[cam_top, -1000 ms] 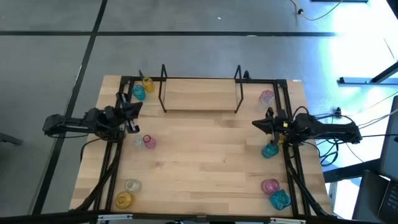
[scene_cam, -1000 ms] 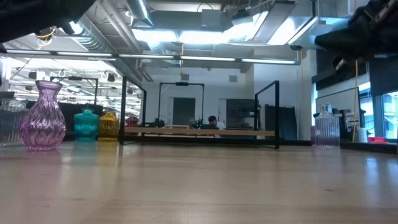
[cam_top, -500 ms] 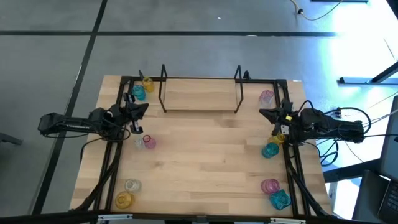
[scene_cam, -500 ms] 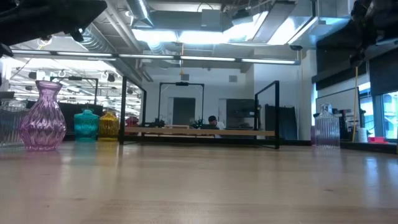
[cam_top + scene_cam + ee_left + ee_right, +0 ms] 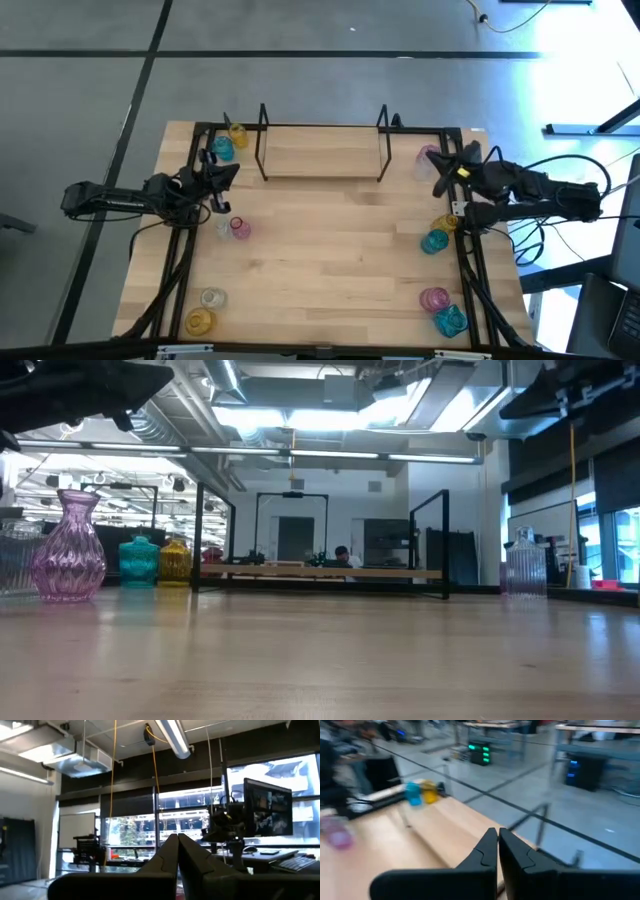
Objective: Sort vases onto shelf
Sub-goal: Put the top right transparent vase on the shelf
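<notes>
Hovering my right gripper (image 5: 440, 172) over the far right corner of the table (image 5: 330, 260), just beside the pink vase (image 5: 428, 156) there, with its fingers pressed together and nothing between them. My left gripper (image 5: 226, 180) sits over the left side, pinched closed too and empty, near the teal vase (image 5: 222, 149) and yellow vase (image 5: 237, 133) in the far left corner. The shelf (image 5: 322, 152) stands bare at the back, its wire uprights at both ends, not one vase on it yet. More are scattered: a pink one with a clear one (image 5: 237, 228) on the left, a clear and yellow pair (image 5: 205, 311) near the front left, a teal one (image 5: 434, 241) on the right, pink and teal (image 5: 441, 309) near the front right.

These look like thin ribbed glass, so I judge them light, rigid, slick and easy to crack or tip. Looking across the table, the pink vase (image 5: 68, 552) shows a round belly and a narrow neck; I reckon the neck is the place to pinch, gently, fingers spread wide first. Squeezing the belly risks it popping out sideways.
</notes>
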Robot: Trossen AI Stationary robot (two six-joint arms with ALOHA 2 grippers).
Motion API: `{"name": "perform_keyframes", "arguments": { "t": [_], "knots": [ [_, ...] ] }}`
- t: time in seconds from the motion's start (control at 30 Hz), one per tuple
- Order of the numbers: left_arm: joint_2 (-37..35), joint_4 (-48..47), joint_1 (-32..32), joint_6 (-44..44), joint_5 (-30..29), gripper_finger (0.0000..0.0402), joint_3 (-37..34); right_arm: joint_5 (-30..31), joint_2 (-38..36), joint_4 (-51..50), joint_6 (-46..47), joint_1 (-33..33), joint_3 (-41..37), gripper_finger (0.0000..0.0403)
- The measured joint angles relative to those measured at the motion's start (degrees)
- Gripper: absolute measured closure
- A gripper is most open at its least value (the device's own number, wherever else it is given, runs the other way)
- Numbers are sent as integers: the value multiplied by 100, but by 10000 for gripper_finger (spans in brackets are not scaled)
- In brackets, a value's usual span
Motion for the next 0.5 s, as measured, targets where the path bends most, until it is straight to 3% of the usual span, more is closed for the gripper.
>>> {"name": "perform_keyframes", "arguments": {
  "t": [0.23, 0.5],
  "knots": [
    [0, 4, 0, 167, 27, 400, 0, 64, 667, -362, -124, -752, 655, 396],
    [0, -25, 0, -41, 24, 400, 0, -1018, 1427, -401, -555, -2406, 866, 396]
  ]
}}
